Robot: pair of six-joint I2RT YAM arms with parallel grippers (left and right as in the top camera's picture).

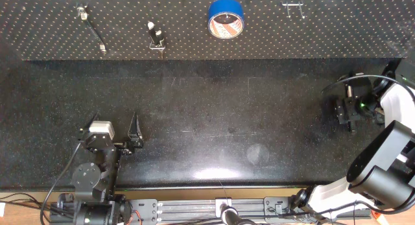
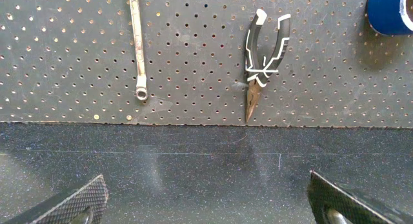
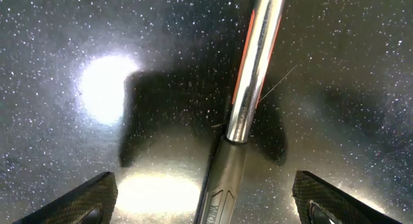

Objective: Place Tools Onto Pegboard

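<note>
Right wrist view: right claw (image 3: 206, 208) spread wide and holding nothing, poised directly over a long tool (image 3: 248, 88) lying flat on the dark table (image 3: 51, 24). Shiny metal shaft with an orange stripe, dark handle nearest the fingers (image 3: 84, 201), no contact with either one. From above, placed at the table's right side, well apart from the pegboard (image 1: 52, 30). Already hanging there: wrench (image 1: 93, 30), pliers (image 1: 156, 35), roll of blue tape (image 1: 225, 19), plus a bare hook (image 1: 293, 10) further right. Left claw (image 2: 206, 208) likewise wide open and empty, raised near its own base, facing the wrench and pliers. Step in hand, by the look of it: picking up the one loose tool. Next move probably calls for dropping straight down, closing across the shaft or handle near the balance point, then lifting and carrying to the bare hook without letting the tool tilt or slip
</note>
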